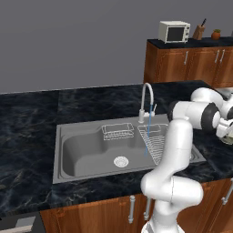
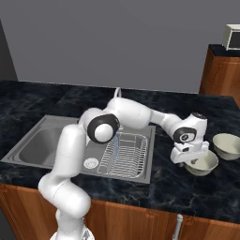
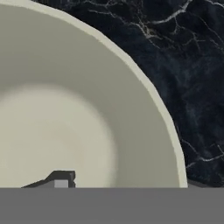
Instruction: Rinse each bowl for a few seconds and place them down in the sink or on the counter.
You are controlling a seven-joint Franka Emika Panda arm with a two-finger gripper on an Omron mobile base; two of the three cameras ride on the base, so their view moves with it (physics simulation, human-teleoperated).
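Closest to the hand camera is a round bowl (image 3: pixel 65 109), cream-white inside with a thin pale rim, upright on the glossy black, pale-veined surface (image 3: pixel 192 65) to the right of the sink (image 2: pixel 56 140). The claw (image 2: pixel 190 159) sits down at this bowl's near rim, with one dark fingertip (image 3: pixel 61 178) inside it; whether it grips cannot be told. A second, like bowl (image 2: pixel 228 145) stands just beside, slightly farther right.
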